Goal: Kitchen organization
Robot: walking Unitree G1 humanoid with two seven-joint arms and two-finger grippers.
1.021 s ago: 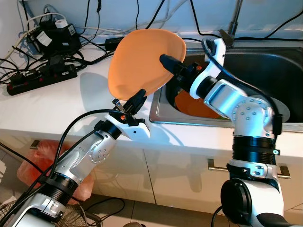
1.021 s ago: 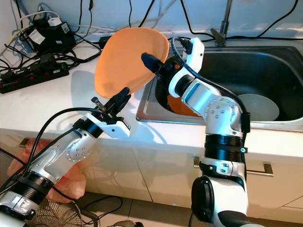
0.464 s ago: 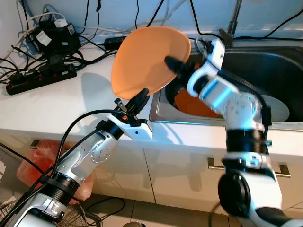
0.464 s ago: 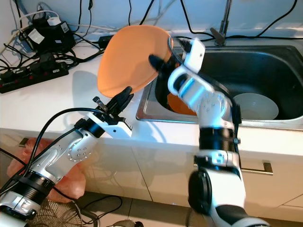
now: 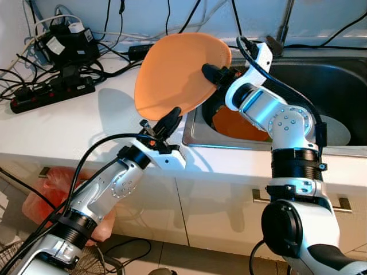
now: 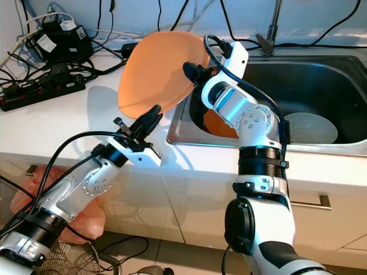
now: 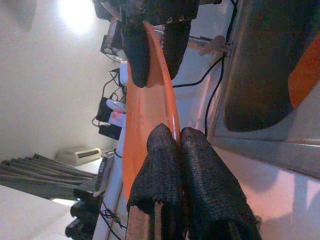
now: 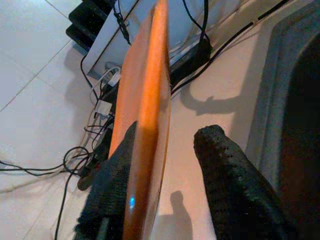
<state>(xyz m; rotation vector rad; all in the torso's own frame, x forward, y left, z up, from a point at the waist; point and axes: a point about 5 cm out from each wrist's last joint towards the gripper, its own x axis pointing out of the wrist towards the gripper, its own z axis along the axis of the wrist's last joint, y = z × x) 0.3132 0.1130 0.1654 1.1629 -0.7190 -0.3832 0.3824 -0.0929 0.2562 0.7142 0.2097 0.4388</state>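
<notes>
An orange plate stands on edge in the air over the white counter, just left of the sink. My left gripper is shut on its lower rim; the left wrist view shows both pads pinching the rim. My right gripper is at the plate's upper right rim. In the right wrist view it is open, one finger against the plate and the other standing clear of it.
A steel sink holds a second orange plate and a pale plate. Power strips and tangled cables lie at the counter's back left. The faucet rises behind the sink. A red bag sits on the floor.
My right arm has swung its elbow in and its gripper has drawn back a little to the right, toward the plate's edge. The plate and left gripper have stayed nearly where they were.
</notes>
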